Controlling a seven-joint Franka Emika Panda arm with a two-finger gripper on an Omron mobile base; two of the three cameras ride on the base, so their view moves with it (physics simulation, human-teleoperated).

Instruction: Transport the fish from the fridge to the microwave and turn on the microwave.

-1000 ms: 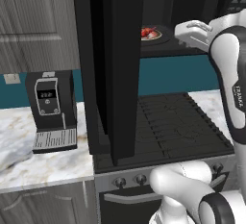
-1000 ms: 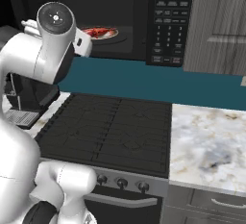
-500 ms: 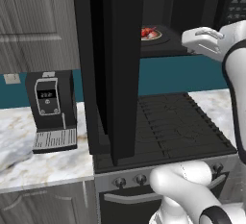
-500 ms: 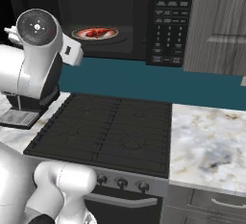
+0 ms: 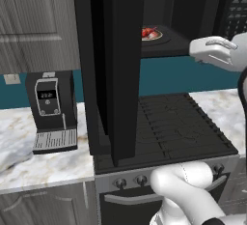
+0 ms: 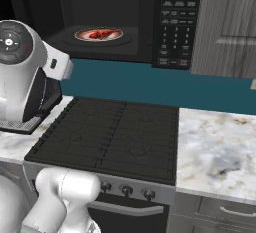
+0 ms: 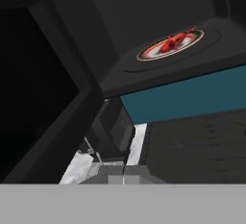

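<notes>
The microwave [image 6: 125,19] stands wide open above the stove [image 6: 112,137], and there is the fish [image 6: 101,33], bright red, lying on the round plate [image 6: 85,36] in the middle of the cavity floor. From the left base camera the swung-out door [image 5: 116,64] is a tall black slab edge-on, blocking most of the cavity; the fish [image 5: 146,32] just peeks out past it at about one o'clock from the door's centre. The right base camera gives what that one hides: the keypad panel [image 6: 172,24] at three o'clock of the fish, with a red display above it. The left view also offers the coffee machine [image 5: 50,110] on the marble counter [image 5: 43,163], over at nine o'clock of the door.

The hand camera looks into the cavity, fish [image 7: 174,41] on its plate [image 7: 150,52] toward one o'clock, teal wall [image 7: 192,95] beneath. The arm's white wrist hangs outside the cavity, apart from the fish. I cannot tell whether the gripper's fingers are parted or closed; they are not visible, and nothing is seen in them
</notes>
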